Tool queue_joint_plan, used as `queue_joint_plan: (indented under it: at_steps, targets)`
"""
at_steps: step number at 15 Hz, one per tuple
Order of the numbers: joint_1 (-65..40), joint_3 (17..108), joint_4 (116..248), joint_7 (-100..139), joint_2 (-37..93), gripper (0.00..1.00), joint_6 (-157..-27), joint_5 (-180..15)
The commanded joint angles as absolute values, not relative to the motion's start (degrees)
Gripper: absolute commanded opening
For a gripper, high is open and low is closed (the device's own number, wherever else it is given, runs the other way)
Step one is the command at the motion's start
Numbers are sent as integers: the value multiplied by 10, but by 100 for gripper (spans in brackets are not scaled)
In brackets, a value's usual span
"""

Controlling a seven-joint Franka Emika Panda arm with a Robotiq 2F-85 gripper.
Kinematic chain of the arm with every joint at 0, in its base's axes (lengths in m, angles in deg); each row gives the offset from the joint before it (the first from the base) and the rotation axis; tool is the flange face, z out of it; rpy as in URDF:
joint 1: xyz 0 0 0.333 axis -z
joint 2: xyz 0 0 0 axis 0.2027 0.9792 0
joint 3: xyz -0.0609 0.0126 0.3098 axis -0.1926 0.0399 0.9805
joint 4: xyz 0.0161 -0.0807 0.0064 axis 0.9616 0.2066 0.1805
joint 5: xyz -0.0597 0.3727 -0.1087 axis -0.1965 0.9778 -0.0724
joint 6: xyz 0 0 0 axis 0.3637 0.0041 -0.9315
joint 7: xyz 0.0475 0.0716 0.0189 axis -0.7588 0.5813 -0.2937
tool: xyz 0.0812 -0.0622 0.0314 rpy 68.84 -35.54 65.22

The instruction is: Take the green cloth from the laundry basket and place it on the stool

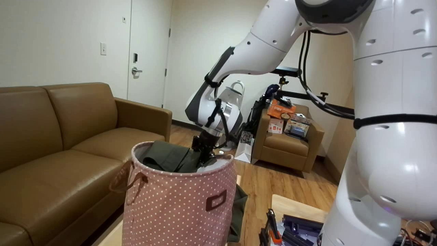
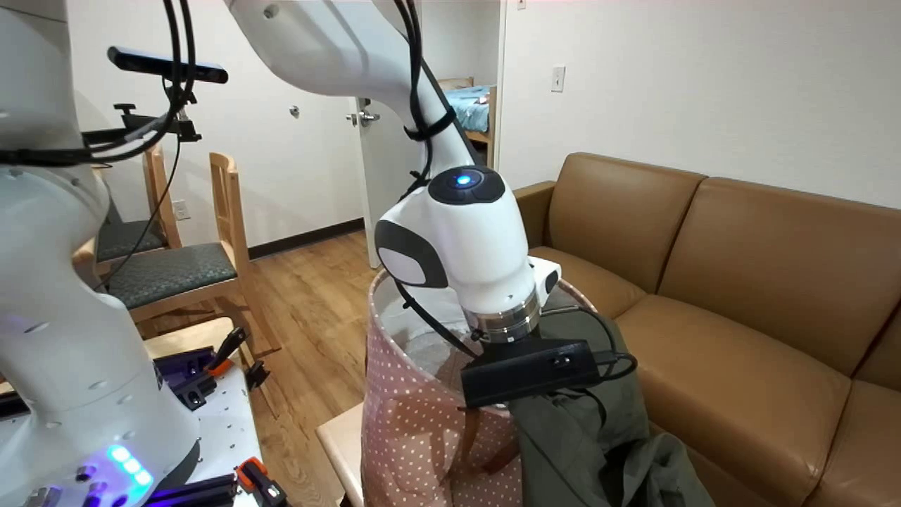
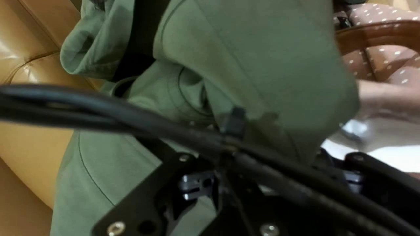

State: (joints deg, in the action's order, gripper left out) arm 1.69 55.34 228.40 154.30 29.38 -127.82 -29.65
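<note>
The laundry basket [image 1: 181,205], pinkish-red with white dots, stands in both exterior views [image 2: 422,436]. The dark grey-green cloth [image 1: 167,155] bunches at its opening. In an exterior view the cloth [image 2: 584,422] also drapes over the rim and hangs down outside on the sofa side. My gripper [image 1: 203,155] points down at the basket's opening, against the cloth. In the wrist view the cloth [image 3: 262,65] fills the middle and narrows toward the gripper [image 3: 272,157]. Cables and cloth hide the fingertips, so I cannot tell if they pinch it. I cannot tell which surface is the stool.
A tan sofa [image 1: 68,177] stands close beside the basket. A light wooden surface [image 2: 345,443] is under the basket. A table [image 2: 232,415] with tools and clamps stands at the arm's base. Another light wooden surface [image 1: 297,206] is near it. Chairs [image 2: 176,271] stand farther back.
</note>
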Motion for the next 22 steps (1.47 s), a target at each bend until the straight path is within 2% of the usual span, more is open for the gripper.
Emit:
queue_joint_plan:
  at_steps: [1,3,5,11,15,22]
  targets:
    - [26,554,2284,1553,279,13,-1274,-290]
    - [32,547,2289,1554,256,3,-1253,-293]
    - [43,533,2294,1556,220,0,-1213,-299]
    - [98,471,2278,1560,90,2,-1032,-281]
    - [120,417,2234,1528,47,1,-932,-254]
    - [126,379,2135,1440,133,1,-945,-124]
